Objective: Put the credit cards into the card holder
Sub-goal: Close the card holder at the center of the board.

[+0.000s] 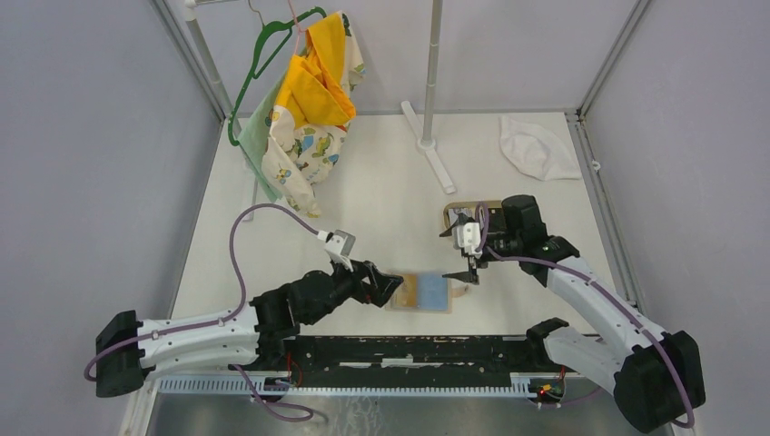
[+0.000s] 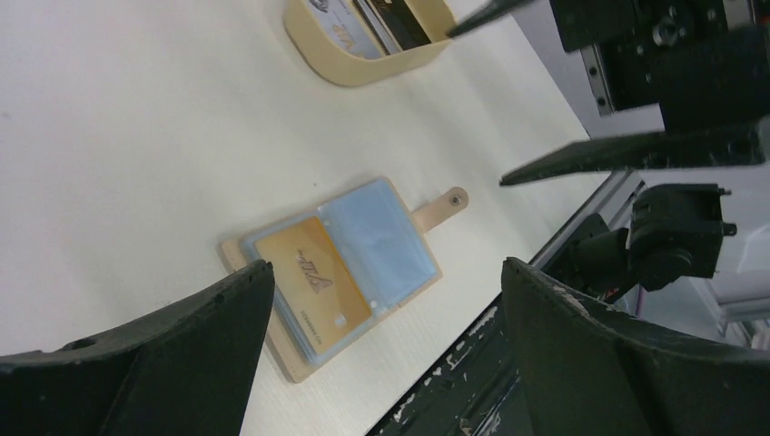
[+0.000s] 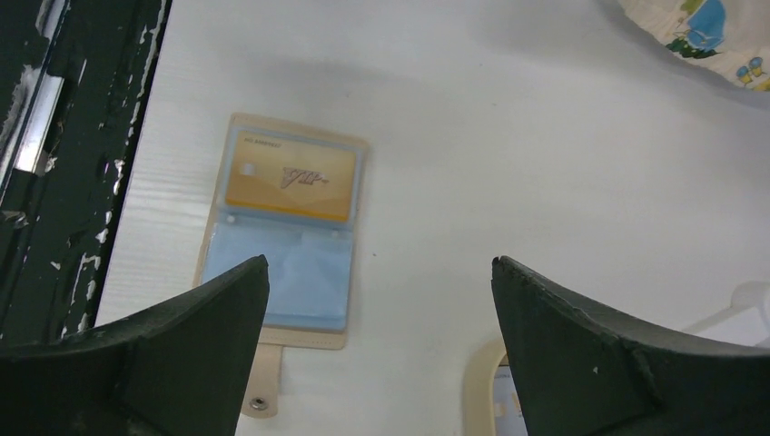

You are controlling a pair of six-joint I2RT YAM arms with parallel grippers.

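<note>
White desk (image 1: 381, 182) bears the card holder (image 1: 419, 292), one gold card (image 2: 313, 283) sleeved, more credit cards (image 2: 368, 29) in the tray (image 2: 350, 77); left tool (image 1: 390, 286) and right tool (image 1: 465, 272) gape empty.

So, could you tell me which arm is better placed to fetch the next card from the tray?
The right. Its open, empty gripper hangs next to the tray with the remaining cards. The left gripper, also open, sits beyond the holder, farther from the tray.

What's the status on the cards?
Left gripper, right gripper open, empty. Card holder lies open, one gold card sleeved. Other cards in tray. Nothing blocking.
</note>
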